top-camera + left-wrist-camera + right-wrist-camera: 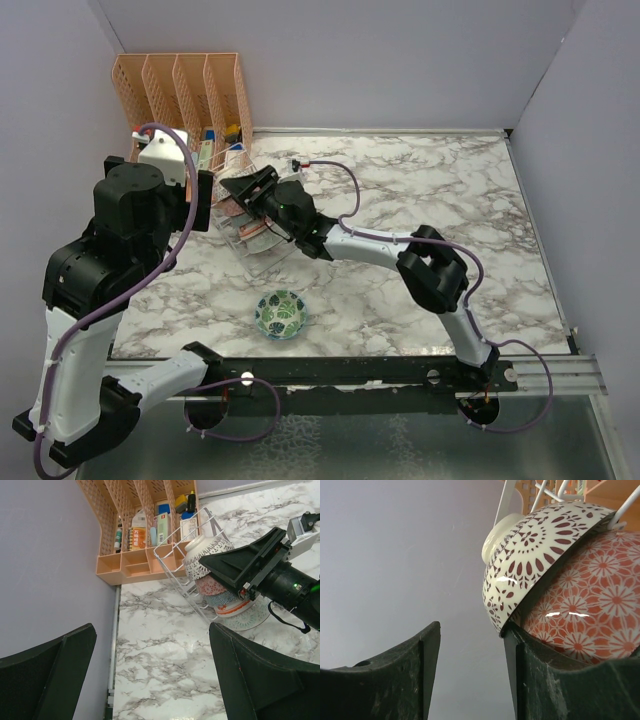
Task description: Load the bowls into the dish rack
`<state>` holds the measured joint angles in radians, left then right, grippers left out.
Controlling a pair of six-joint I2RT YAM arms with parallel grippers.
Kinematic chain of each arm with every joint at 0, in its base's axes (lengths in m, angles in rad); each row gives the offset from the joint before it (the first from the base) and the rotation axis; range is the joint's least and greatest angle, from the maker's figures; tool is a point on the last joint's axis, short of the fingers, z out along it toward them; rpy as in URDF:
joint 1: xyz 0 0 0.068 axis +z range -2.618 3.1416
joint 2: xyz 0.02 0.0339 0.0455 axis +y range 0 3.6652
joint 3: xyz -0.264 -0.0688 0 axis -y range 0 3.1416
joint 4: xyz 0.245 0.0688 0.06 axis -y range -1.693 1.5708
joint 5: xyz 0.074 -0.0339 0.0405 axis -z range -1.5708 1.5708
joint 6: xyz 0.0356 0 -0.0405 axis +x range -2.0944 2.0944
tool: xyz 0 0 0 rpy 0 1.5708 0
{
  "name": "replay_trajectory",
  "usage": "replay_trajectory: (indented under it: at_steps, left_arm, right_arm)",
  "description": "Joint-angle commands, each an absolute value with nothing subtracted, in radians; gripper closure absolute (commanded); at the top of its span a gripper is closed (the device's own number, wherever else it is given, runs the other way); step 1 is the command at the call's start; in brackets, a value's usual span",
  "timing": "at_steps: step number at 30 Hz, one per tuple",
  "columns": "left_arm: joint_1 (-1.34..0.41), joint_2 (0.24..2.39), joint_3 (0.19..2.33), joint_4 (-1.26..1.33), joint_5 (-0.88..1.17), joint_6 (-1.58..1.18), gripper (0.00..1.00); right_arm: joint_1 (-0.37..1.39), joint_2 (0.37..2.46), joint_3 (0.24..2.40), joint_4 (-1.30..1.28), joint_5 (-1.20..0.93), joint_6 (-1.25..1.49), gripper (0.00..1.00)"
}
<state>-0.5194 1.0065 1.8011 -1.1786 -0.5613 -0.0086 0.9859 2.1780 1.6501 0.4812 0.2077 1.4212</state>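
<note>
The wire dish rack (pixel 243 232) (pixel 176 575) stands by the orange organizer. Bowls stand on edge in it in a row. The white bowl with the dark lattice (pixel 206 555) (pixel 540 545) is at the far end. A red flower-patterned bowl (pixel 590 610) (pixel 212 586) comes in front of it, then a red-rimmed bowl (pixel 233 609) and a pale green one (pixel 252 619). The green leaf-patterned bowl (pixel 280 313) sits alone on the table at the near middle. My right gripper (pixel 242 186) (pixel 471 627) is open at the rack, one finger (pixel 540 675) between the lattice bowl and the flower bowl. My left gripper (pixel 205 205) (pixel 152 630) is open and empty, raised left of the rack.
The orange slotted organizer (pixel 185 85) (pixel 135 565), holding small bottles and packets, stands against the back left wall. Purple-grey walls close in the marble table (pixel 450 200) at left, back and right. The left arm's bulk (pixel 110 250) rises just left of the rack.
</note>
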Motion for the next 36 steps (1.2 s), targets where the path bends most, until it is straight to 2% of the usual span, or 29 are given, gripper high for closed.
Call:
replay_trajectory:
  at_steps: [1,22,29,36]
  left_arm:
    - [-0.523,0.996,1.791,-1.158,-0.566,-0.004,0.01]
    - [-0.525,1.000,1.783,-1.149,-0.566,-0.002,0.01]
    - [-0.525,1.014,1.821,-1.149,-0.576,-0.004,0.01]
    - [-0.526,1.037,1.889,-1.149,-0.577,-0.012,0.01]
  right_arm:
    - [0.990,2.131,1.622,0.457,0.152,1.441,0.46]
    - [0.982,1.952,1.479,0.333,0.127,1.390,0.45]
    - [0.983,1.803,1.437,0.053,0.010,1.226,0.44]
    - [1.075,1.772,1.543,-0.431,-0.069,0.923,0.43]
